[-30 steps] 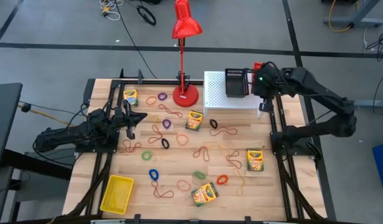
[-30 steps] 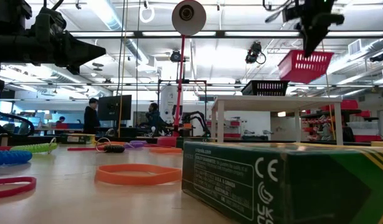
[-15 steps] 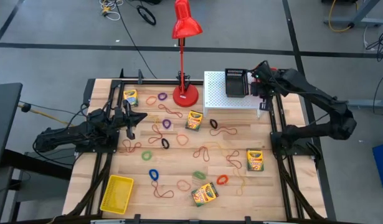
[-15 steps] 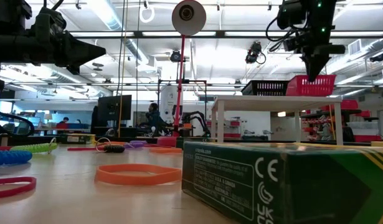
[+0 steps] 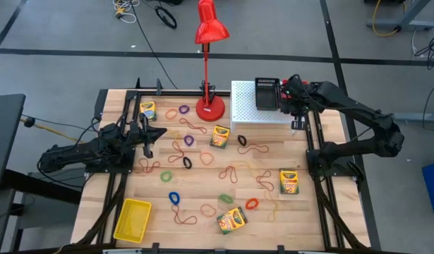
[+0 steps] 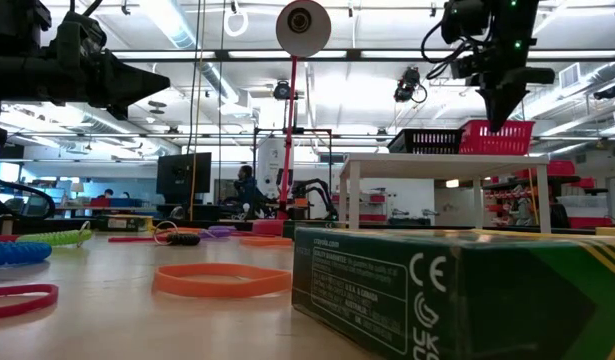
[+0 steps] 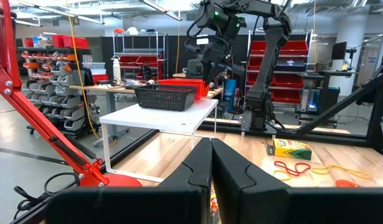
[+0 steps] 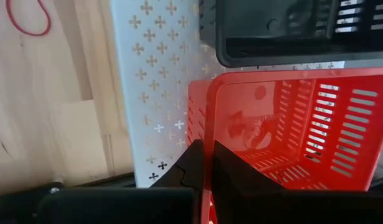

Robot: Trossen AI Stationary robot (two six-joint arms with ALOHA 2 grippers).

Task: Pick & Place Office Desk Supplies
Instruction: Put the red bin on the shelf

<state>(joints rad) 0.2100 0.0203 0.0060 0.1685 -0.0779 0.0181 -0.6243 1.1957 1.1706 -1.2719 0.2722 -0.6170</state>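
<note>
1. Fingers of the right gripper (image 8: pixel 203 163) pinch the red basket's (image 8: pixel 291 124) wall on the white stand (image 5: pixel 243 106).
2. Left gripper (image 7: pixel 211 163) waits, fingers together.
3. Crayon boxes (image 5: pixel 221 135) look light and stiff; grip their flat sides.
4. Rubber bands (image 5: pixel 174 198) lie limp on the table (image 5: pixel 202 176).

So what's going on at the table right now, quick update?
Right gripper shut on red basket, setting it on white stand beside black basket. Left gripper shut, waiting over the table. Crayon boxes and rubber bands untouched.

Four crayon boxes (image 5: pixel 221 135) — three baskets (image 5: pixel 267 93), one lamp (image 5: pixel 210 28), one stand (image 5: pixel 243 111).
</note>
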